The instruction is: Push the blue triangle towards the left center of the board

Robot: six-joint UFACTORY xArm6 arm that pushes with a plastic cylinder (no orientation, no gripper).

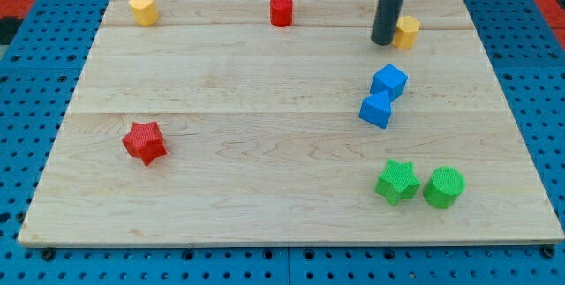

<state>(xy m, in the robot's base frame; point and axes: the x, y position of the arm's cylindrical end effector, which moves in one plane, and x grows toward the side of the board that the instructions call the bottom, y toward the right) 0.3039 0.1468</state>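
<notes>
Blue blocks [382,96]: 2 | red: 2 | yellow: 2 | green: 2 | jaws: none, rod only

a wooden board [265,144] seen from above. my tip [383,41] rests near the view's top right, touching a yellow block [407,32]. below it, two blue blocks touch: a blue cube [389,81] and a blue triangle [375,110].
</notes>
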